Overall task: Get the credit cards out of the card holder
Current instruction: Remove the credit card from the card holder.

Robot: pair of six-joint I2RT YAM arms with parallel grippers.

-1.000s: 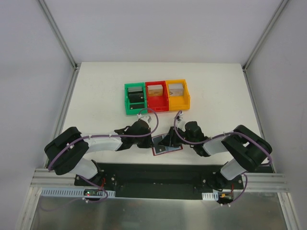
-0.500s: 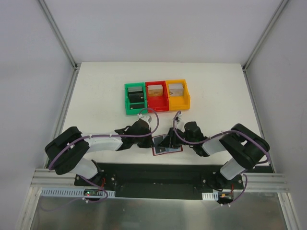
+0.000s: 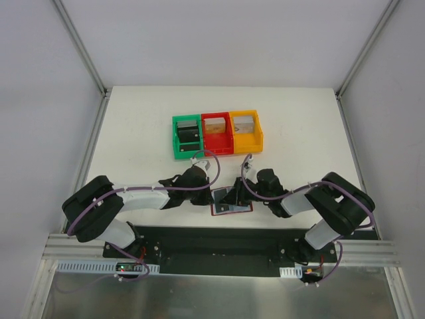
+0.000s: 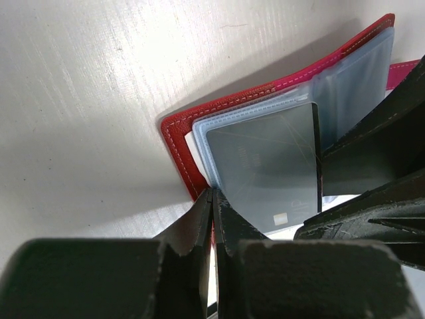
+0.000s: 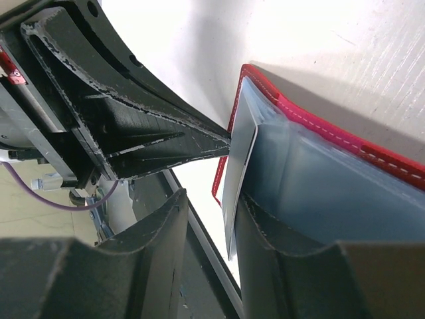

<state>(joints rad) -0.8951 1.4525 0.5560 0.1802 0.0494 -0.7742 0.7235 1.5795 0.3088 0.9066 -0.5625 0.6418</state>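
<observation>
Risk was slip: right gripper (image 5: 211, 199) straddled card (image 5: 239, 176), jaws apart, not yet pinching. Left gripper (image 4: 212, 199), clenched, sat on edge of card holder (image 4: 176, 143) at its tips; if that hold gave, card holder could've lifted w/ card.

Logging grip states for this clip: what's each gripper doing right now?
Left gripper: shut, tips at the card holder edge.
Right gripper: open, straddling a credit card.
</observation>
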